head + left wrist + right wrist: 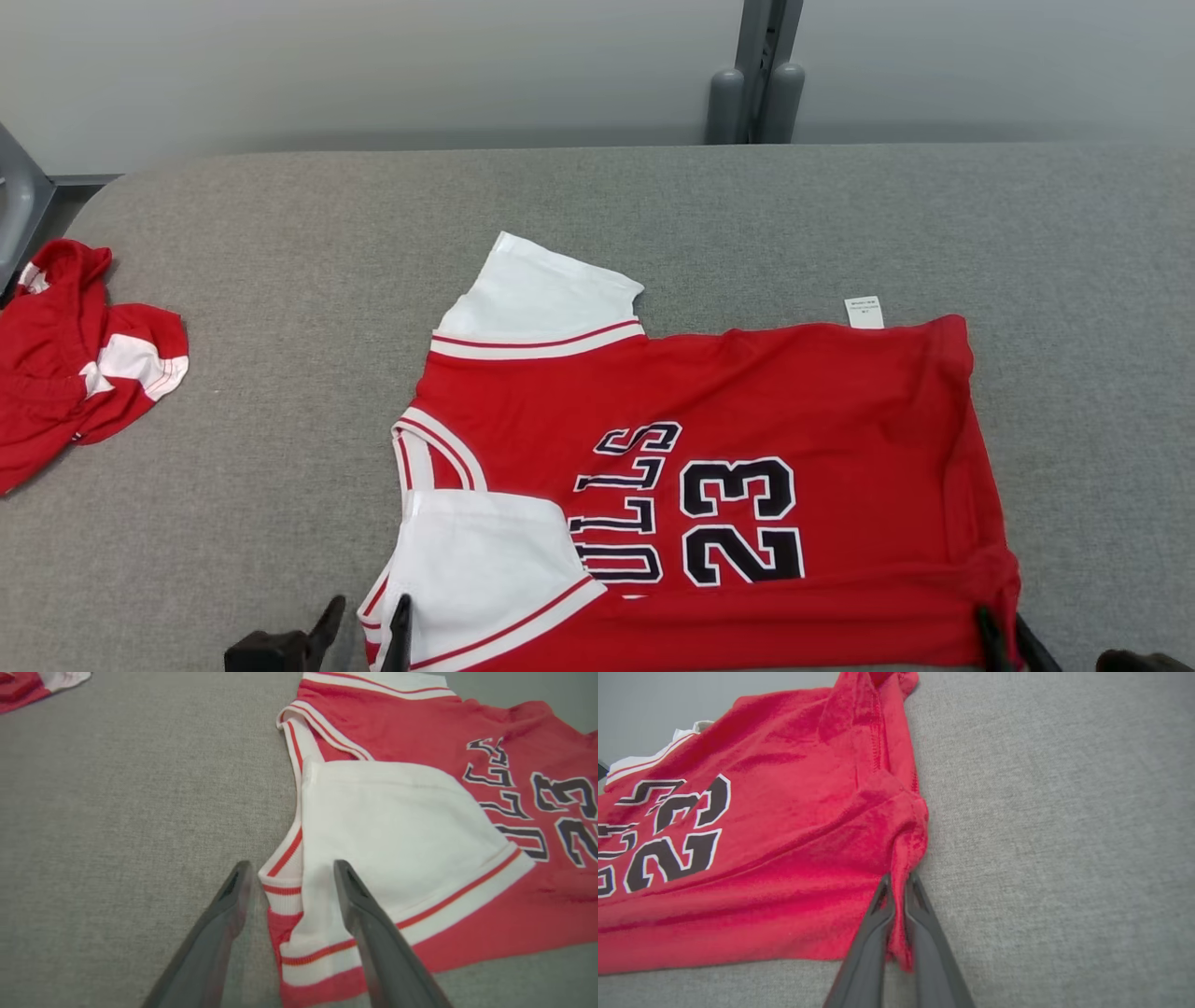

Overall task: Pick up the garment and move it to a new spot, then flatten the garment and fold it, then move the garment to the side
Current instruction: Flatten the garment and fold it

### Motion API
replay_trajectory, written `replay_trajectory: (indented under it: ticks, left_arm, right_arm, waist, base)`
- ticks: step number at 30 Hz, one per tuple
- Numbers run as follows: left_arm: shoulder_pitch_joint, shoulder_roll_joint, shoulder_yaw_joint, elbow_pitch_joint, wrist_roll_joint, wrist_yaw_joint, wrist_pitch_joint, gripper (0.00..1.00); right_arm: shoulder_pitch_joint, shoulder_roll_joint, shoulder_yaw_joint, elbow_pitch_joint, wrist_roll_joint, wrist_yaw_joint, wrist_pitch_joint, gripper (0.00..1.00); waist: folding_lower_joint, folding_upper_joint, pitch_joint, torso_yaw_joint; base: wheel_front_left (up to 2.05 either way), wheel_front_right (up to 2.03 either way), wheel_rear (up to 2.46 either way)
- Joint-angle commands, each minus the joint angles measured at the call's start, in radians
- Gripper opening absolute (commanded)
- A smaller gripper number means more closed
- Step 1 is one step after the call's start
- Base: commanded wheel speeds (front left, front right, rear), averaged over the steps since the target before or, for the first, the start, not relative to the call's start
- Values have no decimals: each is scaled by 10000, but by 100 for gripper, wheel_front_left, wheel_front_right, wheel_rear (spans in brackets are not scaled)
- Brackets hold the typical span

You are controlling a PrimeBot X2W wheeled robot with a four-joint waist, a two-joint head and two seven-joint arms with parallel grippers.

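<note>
So the left gripper [292, 865] is spread wide, straddling the edge of the jersey [794, 392] by its white sleeve [397, 826], not pinching it. The right gripper [900, 879] is clamped on the bunched red hem corner [910, 844]. The jersey, number 23, lies mostly flat mid-way across the grey padded table [280, 280], with that sleeve folded onto the chest. Another red garment [65, 364] sits crumpled far left.

Head camera high above, wrist cameras low beside shared garment [747, 392]

The folded sleeve [476, 560] hides part of the lettering [624, 509], and the label [864, 312] is illegibly small.
</note>
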Motion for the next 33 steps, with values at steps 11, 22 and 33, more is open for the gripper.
replay_trajectory:
  ticks: [11,22,33]
  left_arm:
    - [-997,-78,345,-662,277,408,-1480,100]
    - [-2571,32,340,-1048,263,185,-1611,100]
    - [-7408,472,-123,512,519,-609,97,100]
  right_arm:
    - [-484,347,-893,-2672,-1537,0,-178,100]
    - [-1329,518,-929,-3798,-1926,0,-164,100]
    - [-2932,631,-573,-4039,-1669,0,-177,100]
  waist:
    - [0,0,216,-578]
    - [0,0,1053,-769]
    - [0,0,2991,-1233]
  base:
    - [0,0,0]
    - [0,0,0]
    - [0,0,0]
